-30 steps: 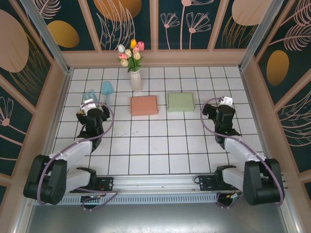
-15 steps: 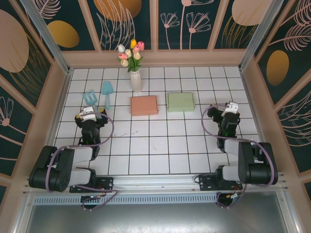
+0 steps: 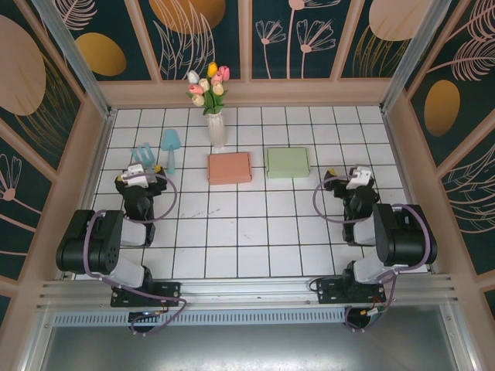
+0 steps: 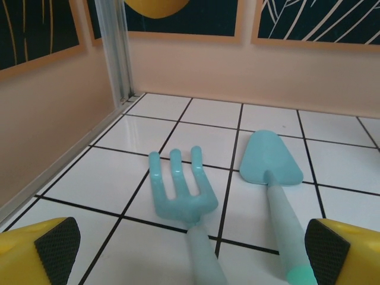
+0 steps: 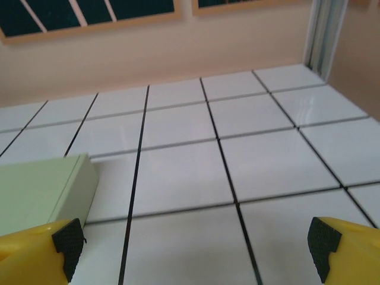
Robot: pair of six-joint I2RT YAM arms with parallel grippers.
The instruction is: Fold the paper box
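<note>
Two closed, flat paper boxes lie at the table's centre back: a pink box (image 3: pixel 230 168) and, to its right, a green box (image 3: pixel 287 162). The green box's corner (image 5: pixel 35 193) also shows at the left of the right wrist view. My left gripper (image 3: pixel 139 174) hovers at the table's left, well apart from the pink box. It is open (image 4: pixel 190 249), and nothing is gripped. My right gripper (image 3: pixel 357 176) hovers at the right, a short way right of the green box. It is also open (image 5: pixel 196 243) over bare tile.
A white vase of tulips (image 3: pixel 216 127) stands behind the pink box. A teal toy fork (image 3: pixel 142 156) (image 4: pixel 178 193) and a teal trowel (image 3: pixel 169 147) (image 4: pixel 270 160) lie just ahead of the left gripper. Peach walls enclose the tiled table (image 3: pixel 247 232).
Both arms have dipped slightly, with the grippers still hovering above the table. The two boxes, the vase and the teal tools have not moved.
</note>
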